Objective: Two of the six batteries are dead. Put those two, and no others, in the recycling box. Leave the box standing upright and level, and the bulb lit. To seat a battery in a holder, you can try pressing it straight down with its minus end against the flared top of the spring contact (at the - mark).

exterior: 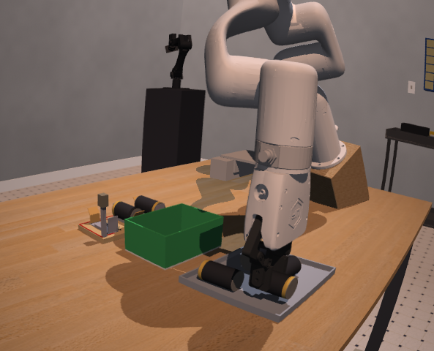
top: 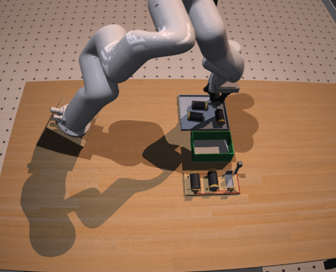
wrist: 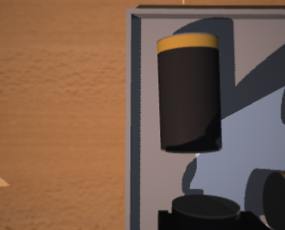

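My gripper [top: 216, 98] [exterior: 263, 280] is shut on a black battery [top: 215, 97] [exterior: 280, 283] [wrist: 205, 207], held lying level, low over the grey tray's [top: 203, 129] [exterior: 228, 299] [wrist: 129, 120] back right part in the top view. Whether it touches the tray is unclear. Three more batteries lie in the tray: one at the right [top: 220, 116] [exterior: 219, 275] [wrist: 190, 96], and two at the left [top: 199, 105] [top: 195, 116]. The green recycling box [top: 213, 157] [exterior: 145, 241] stands upright and looks empty. The holder board [top: 203, 185] has two batteries [top: 195, 181] [top: 212, 179] seated and one empty bay [top: 229, 180].
A post with a small block [top: 239, 164] [exterior: 102, 199], perhaps the bulb, rises at the board's right end in the top view; I see no clear glow. The box stands between tray and board. The tray's rim and the battery at its right are close to my fingers.
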Controlling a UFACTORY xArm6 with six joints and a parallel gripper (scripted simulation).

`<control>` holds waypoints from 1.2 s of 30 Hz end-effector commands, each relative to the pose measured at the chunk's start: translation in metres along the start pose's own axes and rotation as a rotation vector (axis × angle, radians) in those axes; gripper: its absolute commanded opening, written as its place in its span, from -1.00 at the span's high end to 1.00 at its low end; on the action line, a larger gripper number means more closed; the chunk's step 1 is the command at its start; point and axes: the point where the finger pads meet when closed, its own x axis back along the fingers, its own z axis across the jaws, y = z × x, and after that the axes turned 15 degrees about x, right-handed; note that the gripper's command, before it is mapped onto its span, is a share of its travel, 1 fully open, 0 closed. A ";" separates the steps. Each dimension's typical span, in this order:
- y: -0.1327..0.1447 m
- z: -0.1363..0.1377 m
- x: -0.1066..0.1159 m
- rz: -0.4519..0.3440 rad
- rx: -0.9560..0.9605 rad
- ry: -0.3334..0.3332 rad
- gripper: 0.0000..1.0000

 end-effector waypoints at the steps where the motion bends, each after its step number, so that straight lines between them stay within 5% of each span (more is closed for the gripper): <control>1: 0.000 -0.004 -0.013 0.000 -0.001 -0.007 0.44; 14: 0.000 -0.004 -0.014 0.000 -0.001 -0.007 0.44; 15: 0.000 -0.004 -0.014 0.000 -0.001 -0.007 -0.01; 36: 0.000 -0.004 -0.013 0.000 -0.001 -0.007 -0.01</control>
